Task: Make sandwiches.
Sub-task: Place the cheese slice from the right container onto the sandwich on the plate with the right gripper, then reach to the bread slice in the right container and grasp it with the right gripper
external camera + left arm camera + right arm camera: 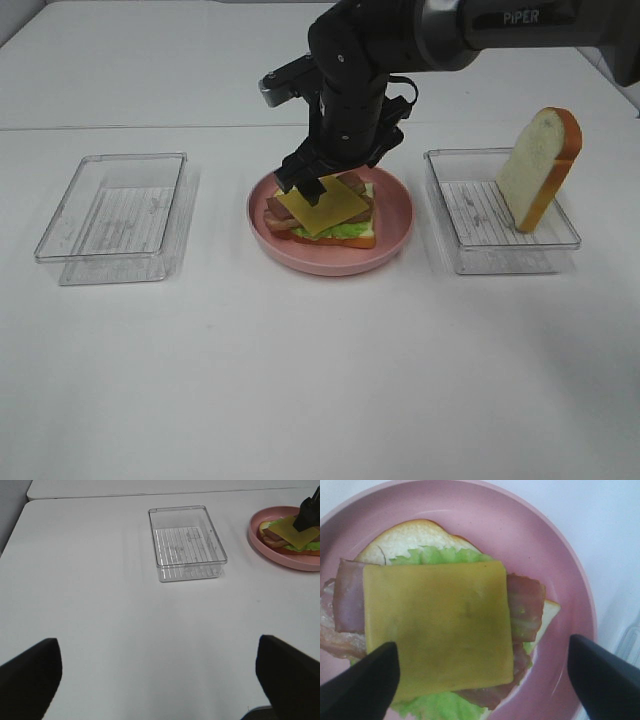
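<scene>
Your right gripper [312, 182] hangs just over the cheese [322, 208], fingers apart, nothing held. Sandwich stack [325, 222] sits on the plate [395, 215], center. Top bread [540, 165] leans in right tray [480, 250]. Left gripper [160, 680] fingers wide apart, holding nothing.

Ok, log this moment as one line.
right end effector: open above cheese slice | stack on pink plate | top bread slice: in right tray
</scene>
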### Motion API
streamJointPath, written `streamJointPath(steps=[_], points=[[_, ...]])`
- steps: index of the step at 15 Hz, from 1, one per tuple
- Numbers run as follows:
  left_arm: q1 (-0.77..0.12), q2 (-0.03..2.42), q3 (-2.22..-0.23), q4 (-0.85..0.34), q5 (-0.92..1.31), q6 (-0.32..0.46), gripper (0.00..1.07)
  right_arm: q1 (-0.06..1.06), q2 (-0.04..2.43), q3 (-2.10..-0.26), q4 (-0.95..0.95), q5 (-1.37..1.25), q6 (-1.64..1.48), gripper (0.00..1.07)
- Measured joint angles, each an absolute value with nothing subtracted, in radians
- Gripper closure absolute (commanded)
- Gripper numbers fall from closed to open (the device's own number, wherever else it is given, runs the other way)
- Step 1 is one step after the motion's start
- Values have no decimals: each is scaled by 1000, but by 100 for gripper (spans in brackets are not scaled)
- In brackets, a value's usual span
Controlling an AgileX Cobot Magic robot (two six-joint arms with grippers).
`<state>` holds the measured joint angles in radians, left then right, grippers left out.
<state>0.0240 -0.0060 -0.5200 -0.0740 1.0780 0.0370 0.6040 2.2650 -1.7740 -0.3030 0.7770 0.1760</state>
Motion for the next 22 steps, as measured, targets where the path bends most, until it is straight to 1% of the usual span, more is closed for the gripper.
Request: streamJointPath(steps=[5,7,9,11,12,13,14,15,16,17,18,20,22], points=[[24,-6,-520,-74,1078,37,6,604,2180,-1776,-335,833,176,9],[24,-6,-520,-74,1078,37,6,600,2123,-1814,-384,910,176,9],[24,-6,-520,-74,1078,37,6,581,2104,-1868,-393,981,168,9],[24,-6,-520,-74,1078,37,6,520,2076,-1941,-386,1059,141,9],[24,-6,-520,-74,1078,37,6,500,2070,-1952,-375,1067,136,9],[24,-6,-520,-74,1078,37,6,457,2061,-1963,-354,1076,120,9],[24,-6,-520,-74,1078,37,6,411,2053,-1967,-325,1088,107,9],[24,-6,-520,-74,1078,37,6,334,2052,-1967,-282,1110,88,9],[24,-6,-520,-74,1078,37,6,281,2052,-1967,-257,1124,84,9],[24,-6,-520,-74,1078,37,6,255,2052,-1967,-245,1129,77,9],[24,-6,-520,-74,1078,37,6,190,2052,-1967,-216,1145,62,9],[24,-6,-520,-74,1078,37,6,124,2052,-1967,-163,1150,45,9],[24,-6,-520,-74,1078,37,6,84,2059,-1967,-131,1155,36,9]])
